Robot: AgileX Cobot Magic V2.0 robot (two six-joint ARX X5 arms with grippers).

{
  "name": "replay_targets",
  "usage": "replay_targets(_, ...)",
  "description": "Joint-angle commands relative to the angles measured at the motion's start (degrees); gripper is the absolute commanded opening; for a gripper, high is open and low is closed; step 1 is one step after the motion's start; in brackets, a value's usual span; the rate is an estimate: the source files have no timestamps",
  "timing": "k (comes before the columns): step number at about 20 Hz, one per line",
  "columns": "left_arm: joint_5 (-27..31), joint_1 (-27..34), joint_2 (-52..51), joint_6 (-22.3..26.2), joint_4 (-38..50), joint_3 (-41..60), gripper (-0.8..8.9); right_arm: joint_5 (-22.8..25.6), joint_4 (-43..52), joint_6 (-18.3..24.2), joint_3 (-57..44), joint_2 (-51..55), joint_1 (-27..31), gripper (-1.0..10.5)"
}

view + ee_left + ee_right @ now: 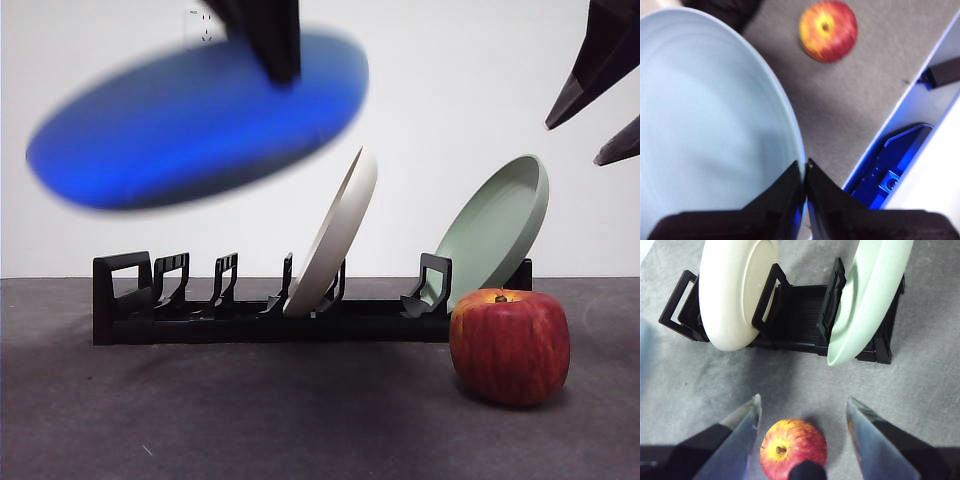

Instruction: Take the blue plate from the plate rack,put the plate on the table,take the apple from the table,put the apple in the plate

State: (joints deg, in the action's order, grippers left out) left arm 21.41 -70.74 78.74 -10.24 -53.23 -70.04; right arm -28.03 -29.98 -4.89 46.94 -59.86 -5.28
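My left gripper (283,72) is shut on the rim of the blue plate (200,118) and holds it tilted in the air above the left end of the plate rack (250,318). In the left wrist view the plate (705,125) fills the frame beside the gripper (804,172). The red apple (510,345) stands on the table (250,420) in front of the rack's right end; it also shows in the left wrist view (828,30). My right gripper (804,407) is open high above the apple (792,446) and shows at the front view's upper right (605,110).
A cream-white plate (335,235) leans in the middle of the rack and a sage-green plate (497,225) leans at its right end. Both show in the right wrist view, the cream one (735,290) and the green one (870,295).
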Motion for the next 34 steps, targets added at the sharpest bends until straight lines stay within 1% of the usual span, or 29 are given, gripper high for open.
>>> replay_targets(1, -1.07, -0.15, 2.49, -0.72, 2.97, 2.89, -0.09, 0.09, 0.42, 0.46, 0.20, -0.02, 0.02, 2.9)
replay_targets(4, -1.44, -0.15, 6.45, 0.24, 4.83, 4.46, -0.09, 0.09, 0.39, 0.44, 0.20, -0.02, 0.02, 2.9)
replay_targets(8, -2.05, -0.15, 14.25, 4.66, 8.04, 4.55, -0.09, 0.09, 0.39, 0.35, 0.20, -0.02, 0.02, 2.9)
replay_targets(10, -2.03, -0.09, 18.36, 6.03, 10.45, 4.55, -0.09, 0.09, 0.39, 0.26, 0.20, -0.02, 0.02, 2.9)
replay_targets(13, -1.99, 0.59, 23.21, 6.25, 12.22, 4.55, -0.09, 0.07, 0.39, 0.24, 0.20, -0.02, 0.02, 2.9)
replay_targets(16, -2.12, 1.09, 23.98, 6.21, 12.04, 4.55, 0.06, 0.02, 0.37, 0.22, 0.20, -0.02, 0.02, 2.9)
replay_targets(17, -2.10, 1.09, 23.91, 6.21, 11.96, 4.55, 0.44, -0.04, 0.39, 0.22, 0.20, -0.02, 0.02, 2.9)
replay_targets(20, -1.77, 2.05, 23.69, 6.21, 10.71, 4.52, 3.58, -0.11, 0.39, 0.22, 0.20, -0.02, 0.00, 2.9)
replay_targets(21, -1.75, 2.29, 23.69, 5.84, 10.38, 4.50, 4.00, -0.11, 0.39, 0.22, 0.20, -0.02, 0.00, 2.9)
replay_targets(22, -0.79, 2.29, 23.47, 5.16, 10.03, 4.42, 4.14, -0.13, 0.39, 0.22, 0.20, -0.02, 0.00, 2.9)
replay_targets(25, 4.31, 2.47, 19.04, 4.37, 10.01, 4.22, 4.14, -0.50, 0.37, -0.20, 0.20, -0.02, -0.15, 3.1)
replay_targets(28, 7.26, 3.10, 10.56, 4.37, 9.81, 2.82, 4.14, -0.33, 0.35, -0.20, 0.46, -0.02, -1.33, 5.8)
replay_targets(29, 7.19, 3.39, 7.76, 4.37, 9.86, 1.92, 4.14, -0.31, 0.33, -0.20, 0.70, -0.02, -2.01, 6.0)
replay_targets(31, 6.51, 4.07, 1.09, 4.37, 10.27, -0.39, 4.14, 0.22, -0.13, -0.20, 1.84, -0.04, -4.24, 6.0)
replay_targets(34, 6.93, 4.79, -7.10, 4.46, 8.50, -4.94, 4.13, 5.60, -2.19, -0.17, 4.85, -0.04, -8.70, 6.0)
